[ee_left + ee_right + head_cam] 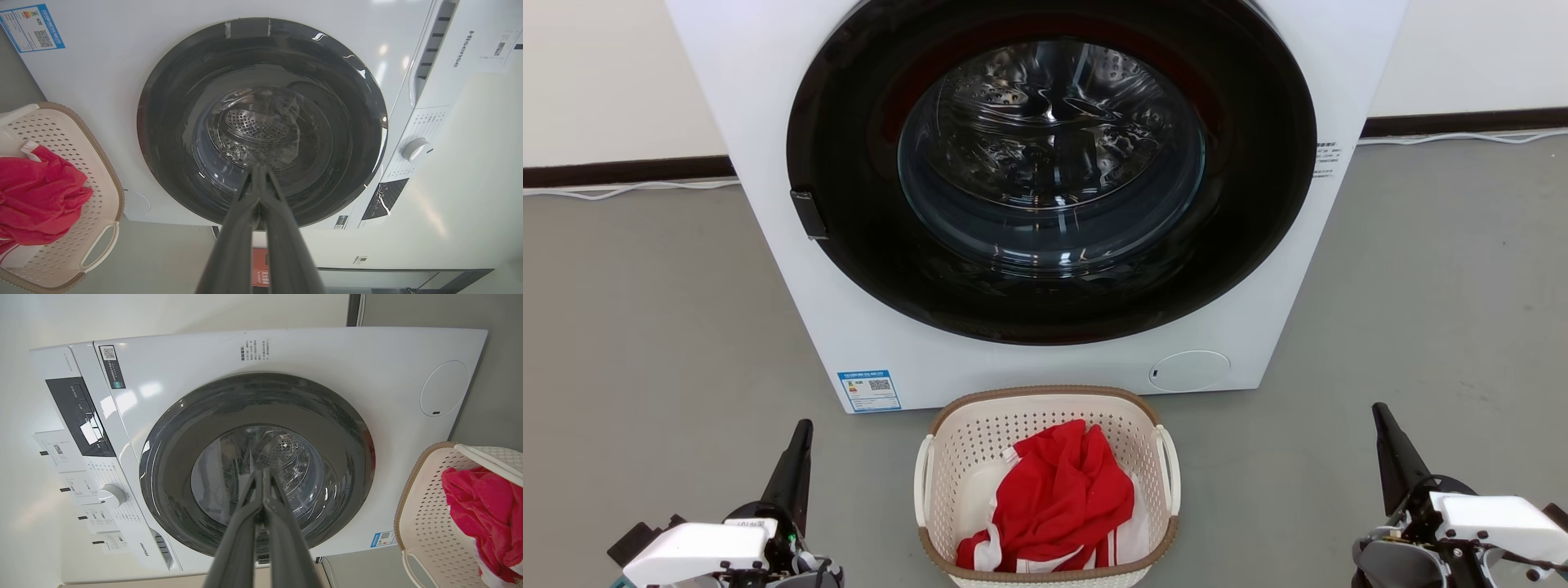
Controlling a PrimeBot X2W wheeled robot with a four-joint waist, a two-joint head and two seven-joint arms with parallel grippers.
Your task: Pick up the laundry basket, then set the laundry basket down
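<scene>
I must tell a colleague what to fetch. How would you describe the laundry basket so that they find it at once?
Find the big white washing machine with the round dark door. On the grey floor before it stands the laundry basket: small, cream, perforated. Its brown woven-look rim, white loop handles and red garment inside set it apart.
</scene>
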